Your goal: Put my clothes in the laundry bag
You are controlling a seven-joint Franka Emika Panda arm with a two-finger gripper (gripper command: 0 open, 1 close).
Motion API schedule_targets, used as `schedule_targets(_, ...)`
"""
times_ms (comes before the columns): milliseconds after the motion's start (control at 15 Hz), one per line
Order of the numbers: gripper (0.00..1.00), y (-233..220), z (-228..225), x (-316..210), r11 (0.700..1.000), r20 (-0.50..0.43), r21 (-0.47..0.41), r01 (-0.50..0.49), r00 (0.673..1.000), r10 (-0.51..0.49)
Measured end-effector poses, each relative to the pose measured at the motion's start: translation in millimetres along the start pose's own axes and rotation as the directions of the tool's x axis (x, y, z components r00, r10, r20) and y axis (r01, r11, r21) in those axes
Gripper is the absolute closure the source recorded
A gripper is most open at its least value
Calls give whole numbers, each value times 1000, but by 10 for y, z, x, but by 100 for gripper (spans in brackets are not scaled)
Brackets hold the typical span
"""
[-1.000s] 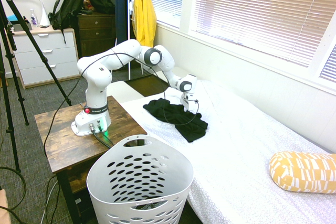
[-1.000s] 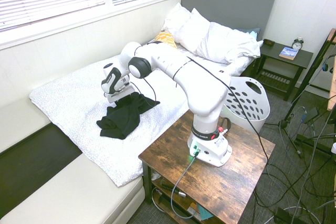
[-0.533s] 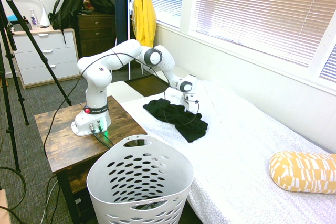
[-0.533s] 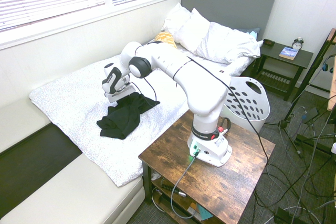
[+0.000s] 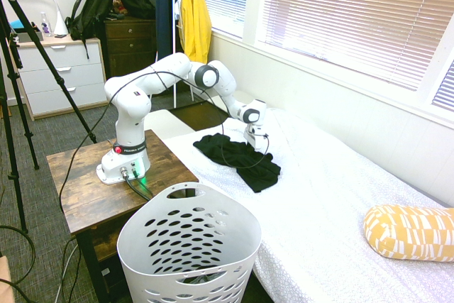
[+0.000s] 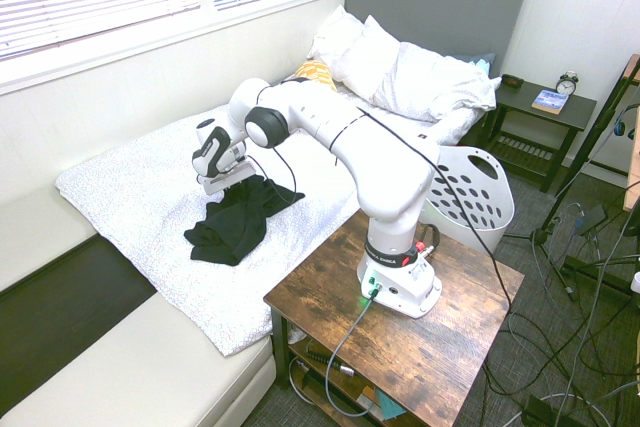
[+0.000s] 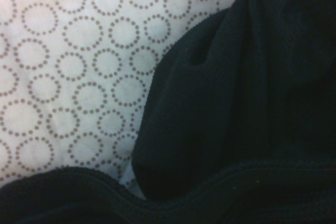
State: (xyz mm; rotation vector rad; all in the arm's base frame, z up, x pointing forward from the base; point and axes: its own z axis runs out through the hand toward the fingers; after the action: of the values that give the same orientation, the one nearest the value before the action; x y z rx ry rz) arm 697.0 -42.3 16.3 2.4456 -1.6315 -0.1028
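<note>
Down at the clothes (image 5: pixel 237 157) — jaws' width hidden by fabric.

Clothes (image 5: pixel 240 157) on bed (image 5: pixel 340 204), basket (image 5: pixel 189 250) beside the bed's edge

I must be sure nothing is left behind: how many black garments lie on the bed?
1. The black garment lies crumpled on the white cover, under the gripper, near the edge beside the basket. Nothing shows whether another hides beneath it.
</note>
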Motion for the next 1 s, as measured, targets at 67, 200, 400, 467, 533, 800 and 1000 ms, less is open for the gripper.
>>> schedule_targets(67,100,1,0,3,1000,0,0,1,1000,-1)
schedule_targets(200,100,10,3,21,1000,1,0,0,1000,0)
schedule_targets(400,100,19,-4,47,1000,4,2,0,1000,0)
schedule_targets(467,100,19,-18,55,1000,5,5,-1,1000,1)
schedule_targets(533,100,20,-42,63,1000,18,11,5,1000,-5)
schedule_targets(800,100,117,-447,204,998,173,28,64,983,-68)
schedule_targets(1000,100,206,-865,312,994,280,65,86,955,-101)
